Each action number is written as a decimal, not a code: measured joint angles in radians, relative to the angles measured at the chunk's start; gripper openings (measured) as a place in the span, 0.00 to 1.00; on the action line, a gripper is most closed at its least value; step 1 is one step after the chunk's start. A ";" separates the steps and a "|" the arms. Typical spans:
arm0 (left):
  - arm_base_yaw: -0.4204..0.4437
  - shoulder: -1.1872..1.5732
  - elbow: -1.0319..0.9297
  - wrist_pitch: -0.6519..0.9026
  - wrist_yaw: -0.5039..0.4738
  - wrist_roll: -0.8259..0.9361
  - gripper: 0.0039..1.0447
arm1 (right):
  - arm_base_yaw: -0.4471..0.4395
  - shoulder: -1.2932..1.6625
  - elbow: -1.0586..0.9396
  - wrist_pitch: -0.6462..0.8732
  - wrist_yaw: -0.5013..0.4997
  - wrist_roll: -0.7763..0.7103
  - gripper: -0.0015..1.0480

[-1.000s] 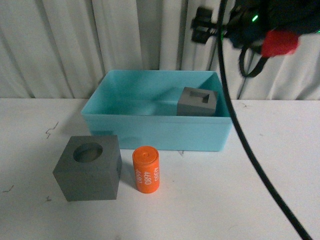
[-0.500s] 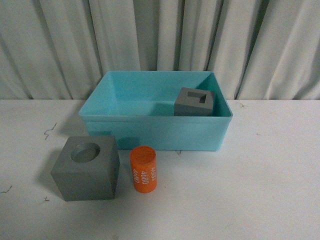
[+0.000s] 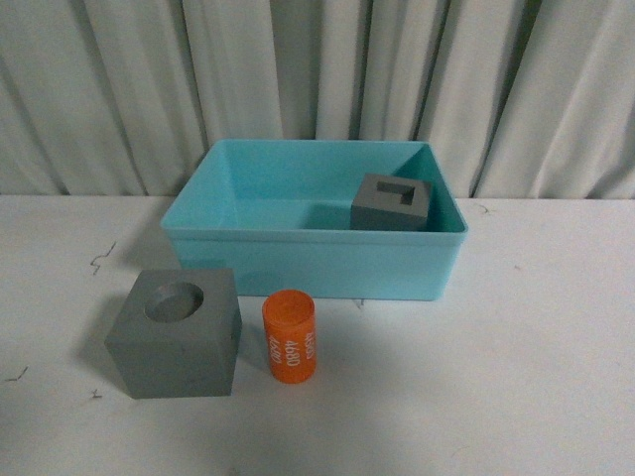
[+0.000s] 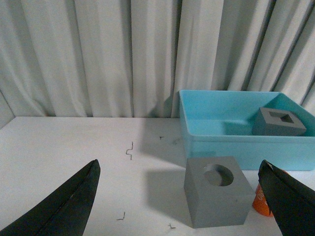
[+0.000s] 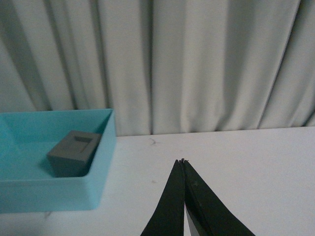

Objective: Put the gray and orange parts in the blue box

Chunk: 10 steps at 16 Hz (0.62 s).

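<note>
Slotted gray cube [image 3: 393, 202] in blue box [image 3: 298, 231], so 1/3 done. Round-recess cube [image 3: 177, 332], orange cylinder [image 3: 289, 336] waiting just in front of box. Left gripper [image 4: 179, 164] jaws wide, right gripper [image 5: 182, 162] pinched together, empty.

A pale grey-white curtain [image 3: 298, 69] closes the whole back of the scene in all 3 views. It hangs in long vertical folds, some broad and some narrow, with darker shade lying deep between them. Its lower edge meets the back edge of the counter [image 3: 536, 377], and no wall or window shows behind it. The counter is white, flat and matte, and it fills the lower part of the front view. A few small dark marks [image 3: 102, 258] sit on its surface, most of them on the left side and 1 near the back right. The light is soft and even, without bright spots.
</note>
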 joint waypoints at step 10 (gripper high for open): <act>0.000 0.000 0.000 0.000 0.001 0.000 0.94 | -0.019 -0.358 -0.213 -0.129 -0.001 -0.006 0.02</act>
